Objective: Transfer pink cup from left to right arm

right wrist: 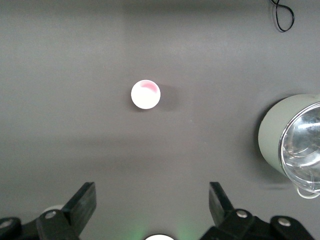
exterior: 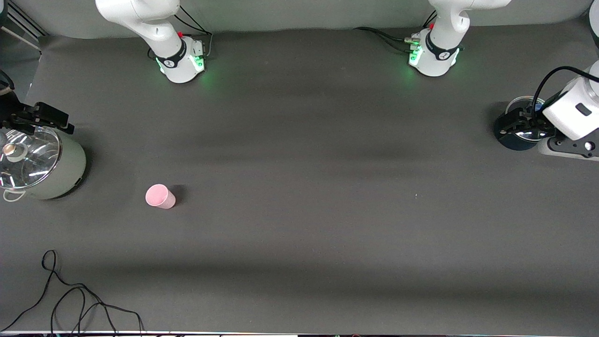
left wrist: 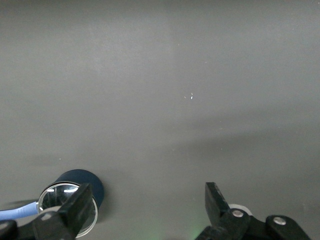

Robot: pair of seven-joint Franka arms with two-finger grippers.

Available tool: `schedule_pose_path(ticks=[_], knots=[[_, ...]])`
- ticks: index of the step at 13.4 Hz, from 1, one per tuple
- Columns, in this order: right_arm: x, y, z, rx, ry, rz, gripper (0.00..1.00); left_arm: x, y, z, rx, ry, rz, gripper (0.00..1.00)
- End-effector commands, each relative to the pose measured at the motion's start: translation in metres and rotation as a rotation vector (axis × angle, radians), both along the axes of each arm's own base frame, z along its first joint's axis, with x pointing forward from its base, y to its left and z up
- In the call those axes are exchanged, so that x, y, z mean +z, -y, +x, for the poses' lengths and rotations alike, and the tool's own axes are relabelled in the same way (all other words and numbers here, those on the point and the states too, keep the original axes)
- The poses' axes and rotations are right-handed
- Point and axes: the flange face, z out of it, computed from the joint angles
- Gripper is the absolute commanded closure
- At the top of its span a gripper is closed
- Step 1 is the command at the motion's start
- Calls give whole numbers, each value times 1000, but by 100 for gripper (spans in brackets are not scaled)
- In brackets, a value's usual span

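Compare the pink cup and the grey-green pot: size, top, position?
Size: the pink cup is far smaller than the grey-green pot.
Top: the cup shows no lid in the right wrist view; the pot carries a glass lid with a knob.
Position: the cup stands alone on the table; the pot sits at the right arm's end, under the right hand.
Shared: both are upright, untouched.

No readable text, number or brand anywhere — the black bands on the two arm bases (exterior: pixel 180 60) carry small white marks, too tiny to read.
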Motion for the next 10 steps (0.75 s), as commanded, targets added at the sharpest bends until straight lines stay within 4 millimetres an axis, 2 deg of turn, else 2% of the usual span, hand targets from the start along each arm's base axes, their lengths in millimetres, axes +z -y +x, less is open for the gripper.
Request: schedule_pose_path(ticks=[1,6,10], knots=[[5,2,5,-7,-6,-17,0,3,3,-1,21,6,-16,0],[22,10,16,-30,39,-20,0,-1,5,2,21,-7,-37,0],[19,11,20,-29,29,-11,0,2,6,3,14,-2,-31,0]])
